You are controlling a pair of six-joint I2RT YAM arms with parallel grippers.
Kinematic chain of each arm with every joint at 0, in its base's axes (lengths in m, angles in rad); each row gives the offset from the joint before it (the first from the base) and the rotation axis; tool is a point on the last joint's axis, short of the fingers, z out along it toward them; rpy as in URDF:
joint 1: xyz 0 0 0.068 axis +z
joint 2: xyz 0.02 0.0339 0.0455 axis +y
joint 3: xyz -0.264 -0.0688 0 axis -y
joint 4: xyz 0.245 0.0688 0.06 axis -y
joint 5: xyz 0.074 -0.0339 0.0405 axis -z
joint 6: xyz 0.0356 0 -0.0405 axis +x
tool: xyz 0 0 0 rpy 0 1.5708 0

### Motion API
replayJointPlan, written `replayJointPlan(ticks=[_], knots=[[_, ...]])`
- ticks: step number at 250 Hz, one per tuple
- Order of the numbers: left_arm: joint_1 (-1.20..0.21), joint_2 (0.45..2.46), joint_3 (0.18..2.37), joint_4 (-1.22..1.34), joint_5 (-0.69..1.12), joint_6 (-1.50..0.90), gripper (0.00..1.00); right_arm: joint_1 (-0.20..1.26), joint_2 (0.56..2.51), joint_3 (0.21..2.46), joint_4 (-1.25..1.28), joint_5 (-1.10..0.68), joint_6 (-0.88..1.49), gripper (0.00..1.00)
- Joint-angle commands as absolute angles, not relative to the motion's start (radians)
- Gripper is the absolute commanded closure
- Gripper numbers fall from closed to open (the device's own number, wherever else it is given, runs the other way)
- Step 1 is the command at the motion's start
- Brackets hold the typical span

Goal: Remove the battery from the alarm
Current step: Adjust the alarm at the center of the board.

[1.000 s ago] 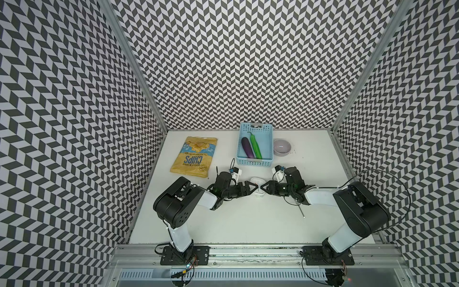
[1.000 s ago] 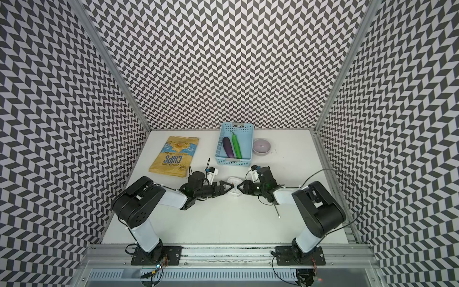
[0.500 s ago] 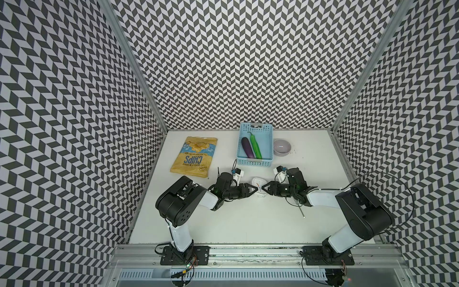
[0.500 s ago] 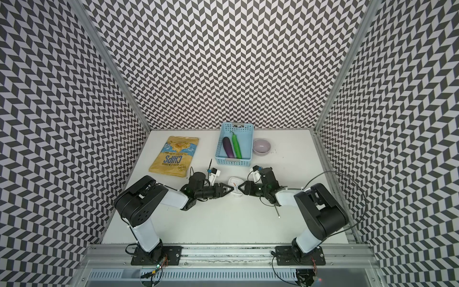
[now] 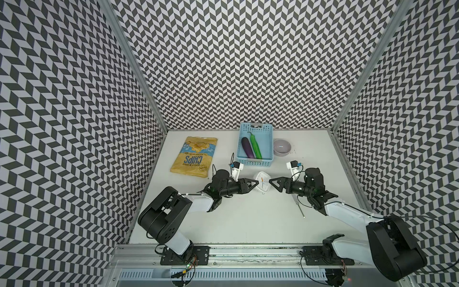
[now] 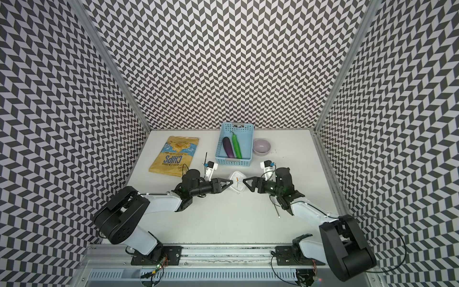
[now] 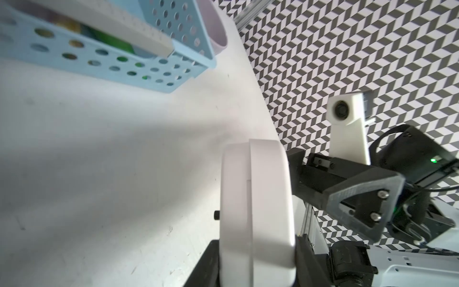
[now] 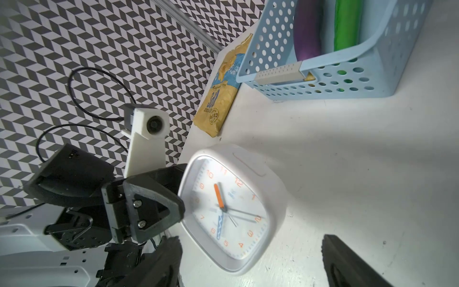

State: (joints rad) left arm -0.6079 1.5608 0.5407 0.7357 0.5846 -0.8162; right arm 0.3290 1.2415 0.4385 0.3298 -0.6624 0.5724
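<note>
The white alarm (image 5: 262,182) is held up off the table at the centre of both top views, dial toward the right arm. The left gripper (image 5: 257,182) clamps its rim; the right gripper (image 5: 272,181) gapes just beside it, grasping nothing. No battery shows anywhere, so extraction looks barely begun, the back not yet reached.

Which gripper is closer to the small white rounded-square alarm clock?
Left. The left gripper clasps the small white rounded-square alarm clock by one edge; the right gripper hangs open just off its opposite side.
</note>
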Motion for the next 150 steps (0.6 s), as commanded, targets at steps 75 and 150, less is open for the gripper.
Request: replayJointPlan(ticks=[75,150], knots=[[-0.571,1.390,0.494,1.021,0.628,-1.077,0.77,0.337,1.218,0.280,0.982,-0.935,0.893,0.02],[-0.591,1.408,0.491,1.214,0.699,-1.249,0.77,0.353,1.348,0.253,1.607,-0.962,1.305,0.08]])
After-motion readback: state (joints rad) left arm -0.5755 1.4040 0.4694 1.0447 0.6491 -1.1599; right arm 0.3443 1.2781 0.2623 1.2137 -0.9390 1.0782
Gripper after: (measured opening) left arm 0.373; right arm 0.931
